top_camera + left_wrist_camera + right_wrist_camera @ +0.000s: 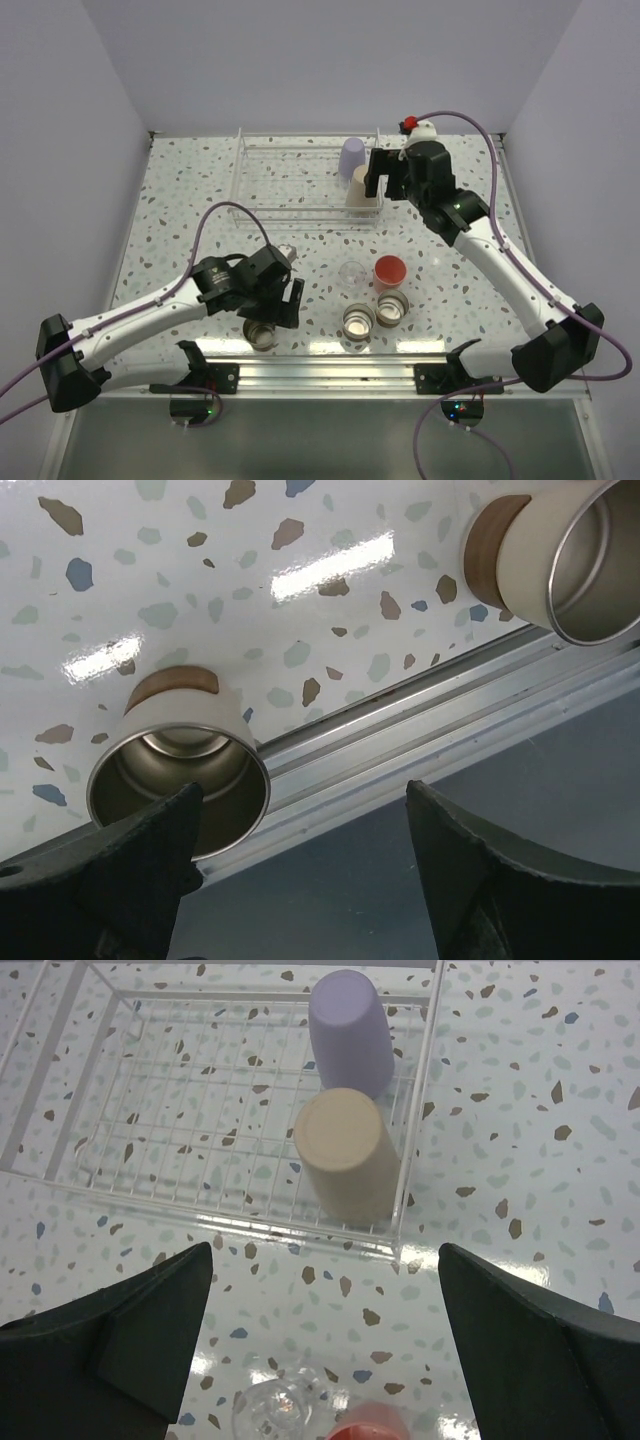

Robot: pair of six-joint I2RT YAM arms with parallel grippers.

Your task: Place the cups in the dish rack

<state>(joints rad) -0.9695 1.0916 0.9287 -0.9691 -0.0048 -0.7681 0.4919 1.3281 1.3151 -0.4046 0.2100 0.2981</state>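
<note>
The dish rack [290, 212] stands at the back of the table. A lavender cup [353, 156] and a beige cup [362, 190] sit upside down in its right end; both show in the right wrist view [350, 1030] [345, 1155]. My right gripper [385, 180] [325, 1250] hovers open and empty over that end. A clear cup [352, 272] and a red-pink cup [390, 269] stand mid-table. Three silvery cups stand near the front edge [261, 333] [358, 321] [392, 308]. My left gripper [277, 305] [305, 790] is open just above the leftmost silvery cup [180, 770], which sits beside its left finger.
An aluminium rail [320, 372] [420, 730] runs along the table's front edge, close in front of the silvery cups. A second silvery cup [560, 560] shows at the upper right of the left wrist view. White walls enclose the left, back and right sides.
</note>
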